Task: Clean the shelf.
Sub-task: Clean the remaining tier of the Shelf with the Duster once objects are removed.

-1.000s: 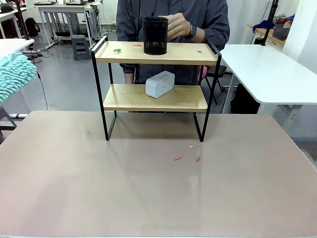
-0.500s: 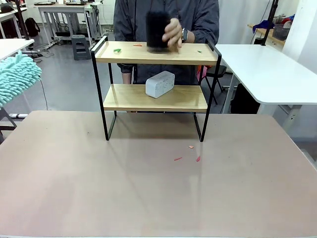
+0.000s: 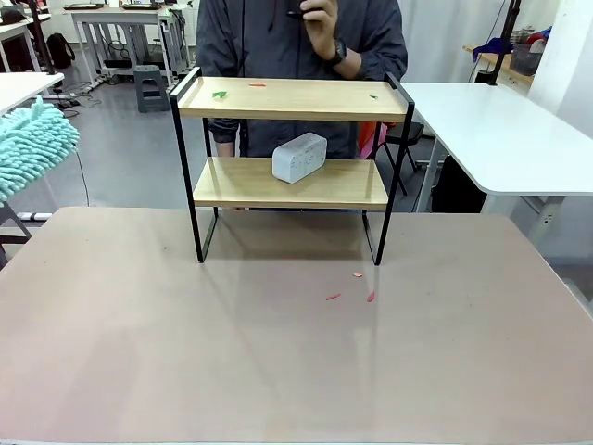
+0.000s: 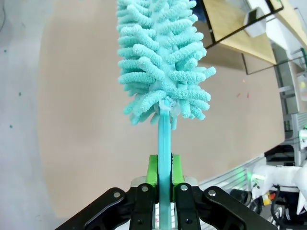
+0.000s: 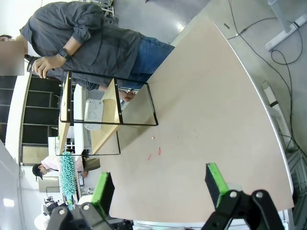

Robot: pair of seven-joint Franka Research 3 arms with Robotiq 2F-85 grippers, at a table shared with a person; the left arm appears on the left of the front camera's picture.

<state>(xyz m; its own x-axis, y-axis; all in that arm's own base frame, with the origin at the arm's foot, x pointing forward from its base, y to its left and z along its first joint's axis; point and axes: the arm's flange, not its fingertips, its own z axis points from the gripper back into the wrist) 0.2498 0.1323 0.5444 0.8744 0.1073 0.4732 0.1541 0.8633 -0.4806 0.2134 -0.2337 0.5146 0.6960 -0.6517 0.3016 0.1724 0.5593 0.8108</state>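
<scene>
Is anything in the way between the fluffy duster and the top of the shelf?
Nothing visible blocks it. The left tool grips the duster left of the shelf, open air between. The top board bears only small scraps, and the person's hand is above it. A white box lies on the lower board.

No legible text anywhere, seemingly.

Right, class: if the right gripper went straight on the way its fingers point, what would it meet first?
Probably the bare table, near the red scraps and short of the shelf, though depth is hard to judge here.
</scene>
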